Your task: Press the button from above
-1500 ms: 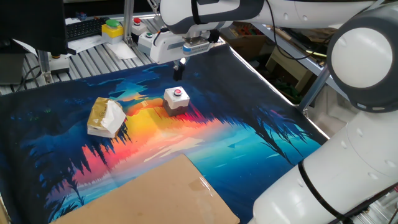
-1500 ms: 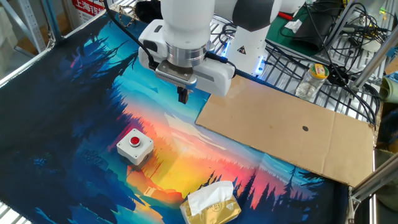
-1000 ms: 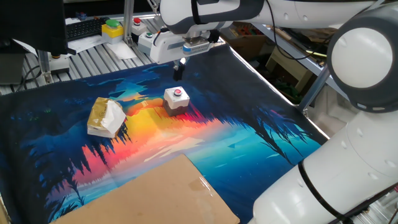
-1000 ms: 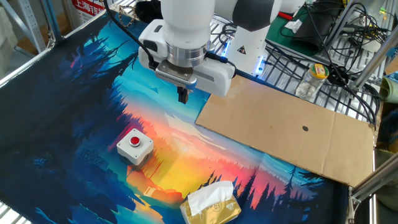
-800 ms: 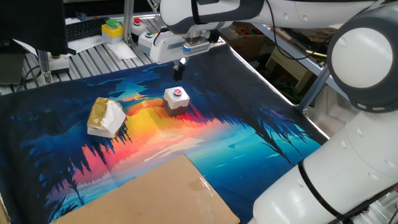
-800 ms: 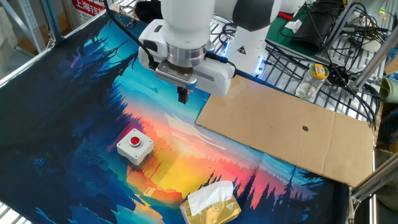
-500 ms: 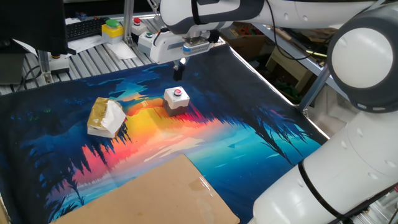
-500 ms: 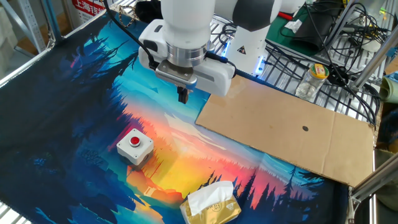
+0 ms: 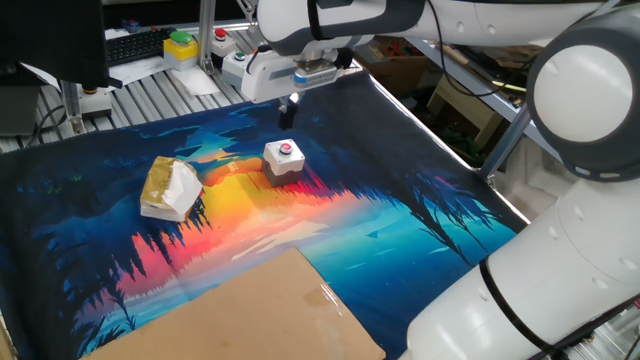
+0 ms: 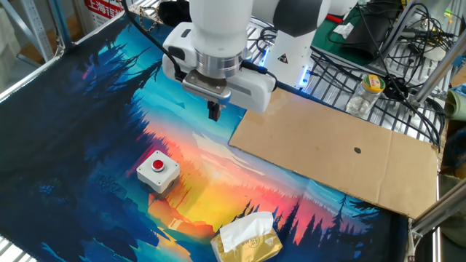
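Observation:
The button point(image 9: 285, 158) is a small white cube with a round red cap, standing on the colourful mat; it also shows in the other fixed view point(image 10: 158, 171). My gripper point(image 9: 288, 113) hangs in the air with its fingers pointing down, above and on the near side of the button, apart from it. In the other fixed view the gripper point(image 10: 214, 113) is up and to the right of the button. Its dark fingertips touch each other, so it is shut and holds nothing.
A tan-and-white paper-wrapped lump point(image 9: 171, 188) lies left of the button, also in the other fixed view point(image 10: 246, 239). A cardboard sheet point(image 9: 250, 310) covers the mat's near side. A yellow box with a green cap point(image 9: 181, 46) stands on the back rack.

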Tool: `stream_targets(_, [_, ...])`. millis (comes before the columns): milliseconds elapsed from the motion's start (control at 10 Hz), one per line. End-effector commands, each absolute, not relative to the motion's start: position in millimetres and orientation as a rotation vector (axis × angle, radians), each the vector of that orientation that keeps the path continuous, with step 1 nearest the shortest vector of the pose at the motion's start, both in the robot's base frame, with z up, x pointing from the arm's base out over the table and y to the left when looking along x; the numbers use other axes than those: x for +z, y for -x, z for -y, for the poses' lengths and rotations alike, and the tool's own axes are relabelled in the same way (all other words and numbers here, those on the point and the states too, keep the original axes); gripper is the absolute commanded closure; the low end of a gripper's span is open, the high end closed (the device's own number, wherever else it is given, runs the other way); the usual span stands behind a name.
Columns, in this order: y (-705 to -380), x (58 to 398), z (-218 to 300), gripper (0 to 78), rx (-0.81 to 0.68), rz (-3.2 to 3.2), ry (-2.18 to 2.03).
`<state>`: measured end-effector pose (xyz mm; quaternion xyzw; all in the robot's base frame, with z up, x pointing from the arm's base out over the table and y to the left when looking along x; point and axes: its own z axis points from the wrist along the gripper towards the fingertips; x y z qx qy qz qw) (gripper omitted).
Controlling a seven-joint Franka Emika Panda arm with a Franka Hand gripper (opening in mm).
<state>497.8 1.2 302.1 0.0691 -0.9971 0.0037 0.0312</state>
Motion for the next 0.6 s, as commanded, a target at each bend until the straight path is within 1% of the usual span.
stream_targets(100, [-498.4, 303.3, -1.1, 77.6, 0.016, 3.074, -0.216])
stream_targets(600, [-500.4, 304.8, 2.8, 77.6, 0.034, 3.072, -0.231])
